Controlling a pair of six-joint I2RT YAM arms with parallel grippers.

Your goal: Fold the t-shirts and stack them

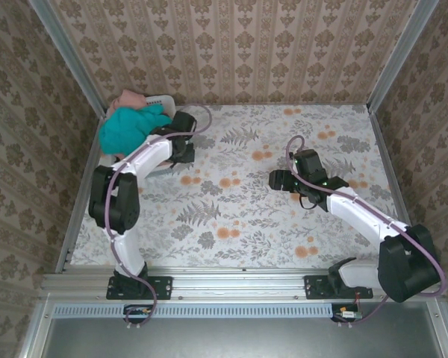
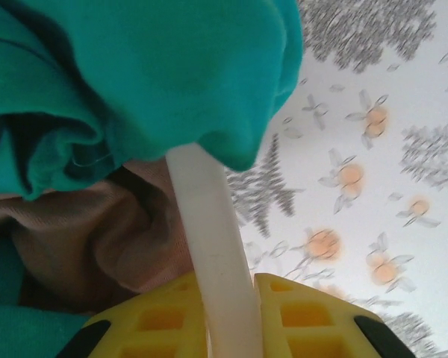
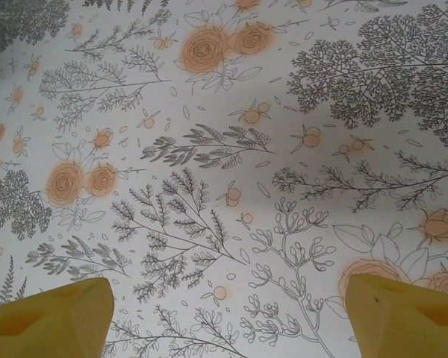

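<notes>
The teal-green cloth t-shirt [image 1: 131, 125] is heaped at ten o'clock over a white plastic basket rim [image 2: 207, 216], apparently pinched by the left gripper [image 2: 228, 309]; the right gripper [image 3: 224, 321] is spread. Cloth and basket should be taken.

I count one teal shirt [image 1: 131, 127], one pink shirt [image 1: 131, 98] and one white basket [image 1: 164, 100]; I have a left arm [image 1: 145, 160] and a right arm [image 1: 358, 212], two yellow fingers [image 3: 48, 317] each.

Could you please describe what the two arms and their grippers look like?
Both the left arm and right arm have white link shells, black joint housings and black bases, with a lilac cable running along each. The fingers are yellow plastic, with square recesses moulded in.
</notes>
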